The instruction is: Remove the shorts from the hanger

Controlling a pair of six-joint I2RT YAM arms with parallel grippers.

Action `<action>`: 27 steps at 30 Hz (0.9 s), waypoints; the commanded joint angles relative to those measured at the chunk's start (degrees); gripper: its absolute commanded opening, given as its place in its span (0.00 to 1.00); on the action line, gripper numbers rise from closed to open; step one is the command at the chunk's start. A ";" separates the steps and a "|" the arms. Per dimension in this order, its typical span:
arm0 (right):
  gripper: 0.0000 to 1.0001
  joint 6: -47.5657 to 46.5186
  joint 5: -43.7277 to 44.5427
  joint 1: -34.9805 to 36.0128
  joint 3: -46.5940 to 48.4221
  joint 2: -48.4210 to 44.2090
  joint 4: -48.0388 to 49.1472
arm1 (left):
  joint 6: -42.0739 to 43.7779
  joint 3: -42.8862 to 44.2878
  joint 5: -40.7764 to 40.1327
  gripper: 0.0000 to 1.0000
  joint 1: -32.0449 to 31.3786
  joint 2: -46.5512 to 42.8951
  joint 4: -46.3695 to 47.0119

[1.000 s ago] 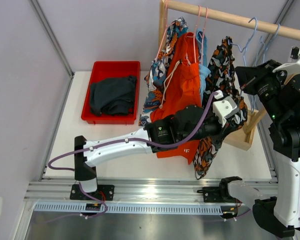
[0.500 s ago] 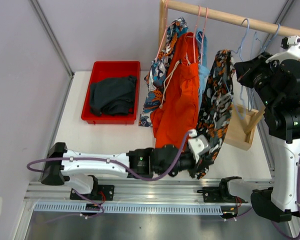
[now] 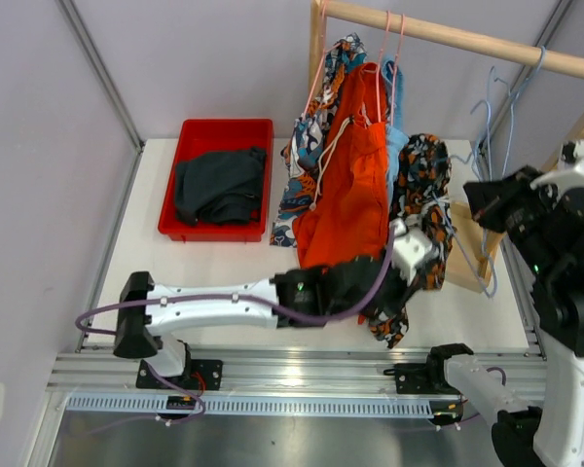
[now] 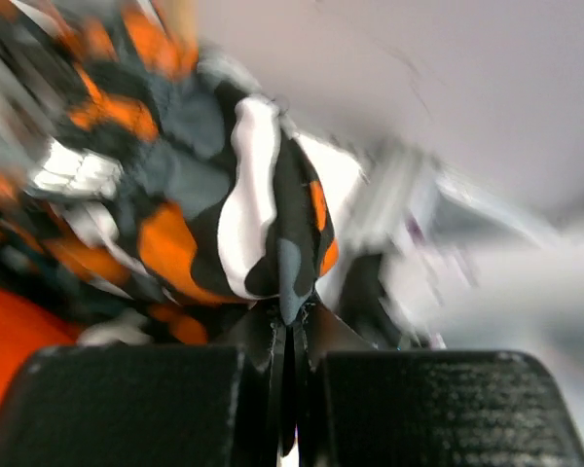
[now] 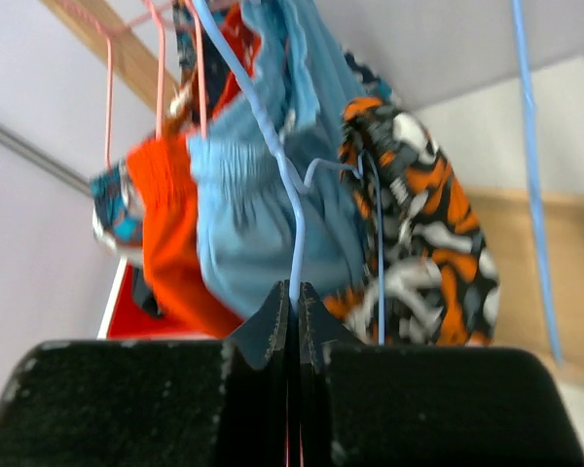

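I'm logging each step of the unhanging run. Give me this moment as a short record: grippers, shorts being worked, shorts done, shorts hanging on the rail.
left gripper: shut on the blotched shorts, pinching a fold
right gripper: shut on the blue hanger wire
blotched shorts: bunched between the two arms, below the wooden rail
done: black shorts in the red tray
on the rail: orange shorts, light blue shorts, wave-print shorts, on pink hangers

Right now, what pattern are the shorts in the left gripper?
Shorts: orange-black-white blotches; best in left wrist view.
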 commanded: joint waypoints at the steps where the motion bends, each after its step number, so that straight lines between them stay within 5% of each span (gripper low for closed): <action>1: 0.00 1.62 -3.14 -0.23 0.53 -4.82 -8.58 | 0.50 12.82 -3.97 0.00 8.68 3.61 -6.93; 7: 0.00 0.92 -2.89 -0.06 9.73 -3.96 -17.39 | 1.91 26.84 -5.12 0.00 13.45 13.19 -18.10; 12: 0.00 -0.14 -0.95 0.03 15.30 1.22 -13.45 | 2.61 11.67 0.33 0.00 6.70 3.57 -16.63; 16: 0.00 0.21 0.72 0.03 20.65 7.11 -9.84 | 3.15 -7.11 1.22 0.00 -8.12 -10.56 -16.54; 21: 0.00 0.04 3.52 0.03 24.96 13.25 -1.06 | -10.20 -19.97 -9.64 0.00 -16.51 -27.12 -28.01; 27: 0.00 -1.90 7.48 -1.02 30.33 21.70 4.74 | -21.02 -22.99 -20.65 0.00 -19.16 -40.06 -41.55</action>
